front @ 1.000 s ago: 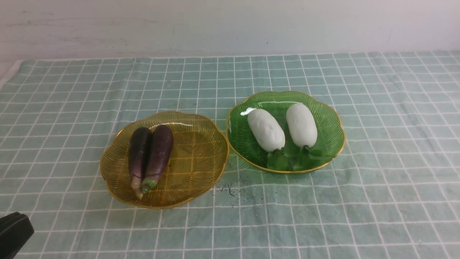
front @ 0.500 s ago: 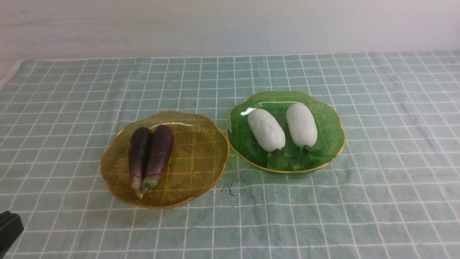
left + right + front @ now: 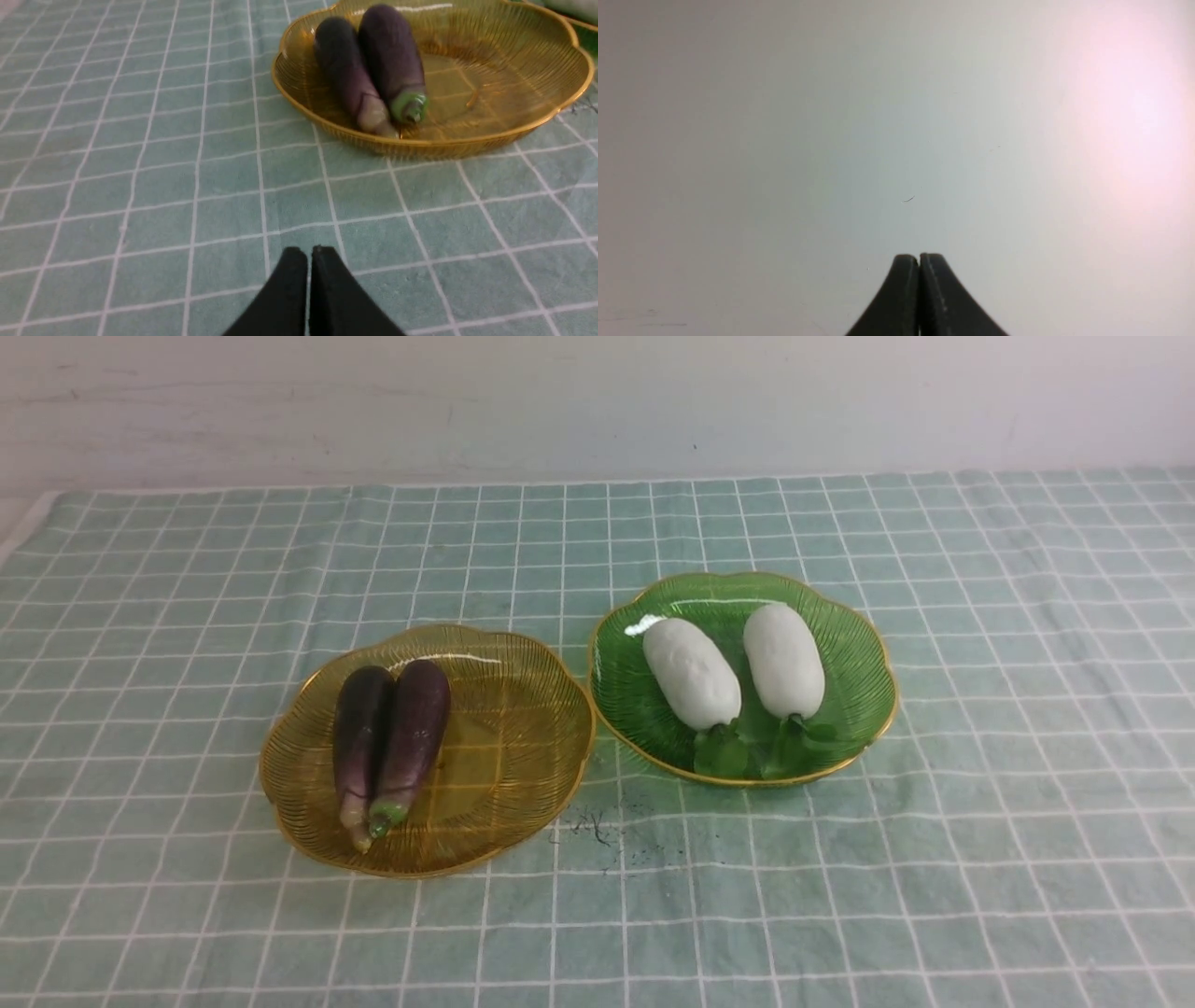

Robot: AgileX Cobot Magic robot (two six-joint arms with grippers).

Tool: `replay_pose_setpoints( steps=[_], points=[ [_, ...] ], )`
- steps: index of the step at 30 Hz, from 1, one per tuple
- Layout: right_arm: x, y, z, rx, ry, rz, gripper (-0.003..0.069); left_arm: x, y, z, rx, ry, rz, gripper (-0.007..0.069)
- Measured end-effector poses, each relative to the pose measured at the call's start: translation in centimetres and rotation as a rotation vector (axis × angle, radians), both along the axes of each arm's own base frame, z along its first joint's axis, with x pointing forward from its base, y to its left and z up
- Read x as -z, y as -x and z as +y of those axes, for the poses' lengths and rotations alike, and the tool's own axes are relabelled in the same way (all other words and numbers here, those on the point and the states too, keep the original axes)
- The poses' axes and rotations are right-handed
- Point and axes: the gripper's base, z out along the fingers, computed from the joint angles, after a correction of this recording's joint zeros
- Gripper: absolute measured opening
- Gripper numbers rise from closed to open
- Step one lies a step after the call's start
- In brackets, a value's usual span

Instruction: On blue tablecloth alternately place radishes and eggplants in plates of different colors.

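Front view: the blue tablecloth has two plates on it, side by side. The amber-yellow plate holds both eggplants, touching each other. The green plate holds both radishes, leaves toward the robot's side. No arms show here. Looks like all 4 veg are sorted, so the job seems done, nothing left to pick up afaict.

Left wrist view: the left gripper is pinched tight, holding nothing, and hangs over bare cloth near the amber-yellow plate w/ the eggplants.

Right wrist view: the right gripper is pinched tight too, empty. It faces just a plain pale surface; no veg or plates there.
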Motion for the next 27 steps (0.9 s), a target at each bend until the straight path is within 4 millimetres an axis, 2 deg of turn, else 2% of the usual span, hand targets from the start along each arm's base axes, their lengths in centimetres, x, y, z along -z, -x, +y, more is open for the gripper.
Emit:
replay_pose_setpoints(
  steps=[22,27],
  points=[
    [0.07,-0.03,0.03,-0.003,0.003,0.008,-0.0014,-0.02,-0.04,0.00,-0.001,0.001,-0.010,-0.0008],
    [0.22,-0.11,0.07,0.028,0.068,0.016,-0.0014,-0.02,-0.04,0.00,-0.001,0.001,-0.010,-0.0008]
  ],
)
